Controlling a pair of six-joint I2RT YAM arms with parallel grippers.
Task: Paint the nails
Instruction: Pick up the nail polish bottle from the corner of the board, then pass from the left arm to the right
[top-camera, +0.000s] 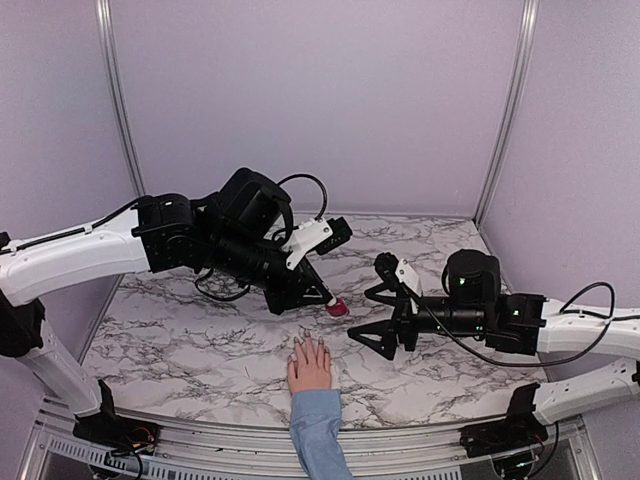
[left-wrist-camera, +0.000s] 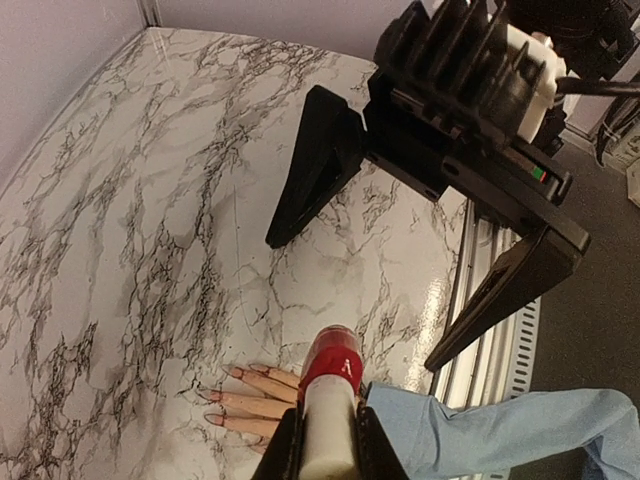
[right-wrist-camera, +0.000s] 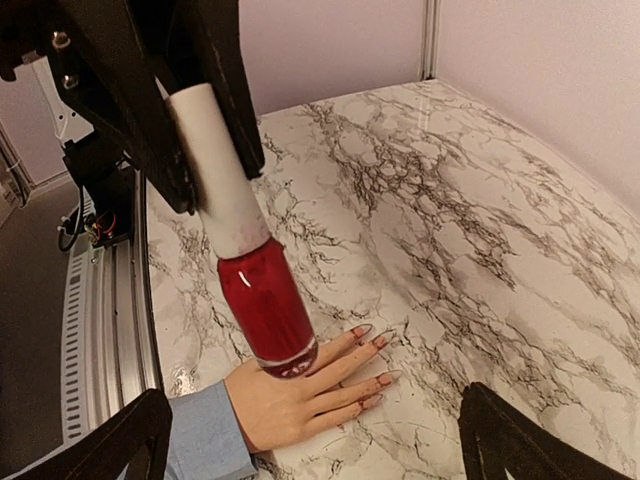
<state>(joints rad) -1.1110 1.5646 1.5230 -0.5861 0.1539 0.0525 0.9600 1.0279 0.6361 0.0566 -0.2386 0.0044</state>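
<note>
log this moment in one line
left gripper: shut on bottle | right gripper: open beside bottle | hand: flat on table, nails up

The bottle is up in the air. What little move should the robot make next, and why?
Probably the open right pincer should slide in and close on the red bottle. The left pincer grips it only by its white cap, above the hand. The cap looks still on, so no brush can reach the nails yet.
</note>
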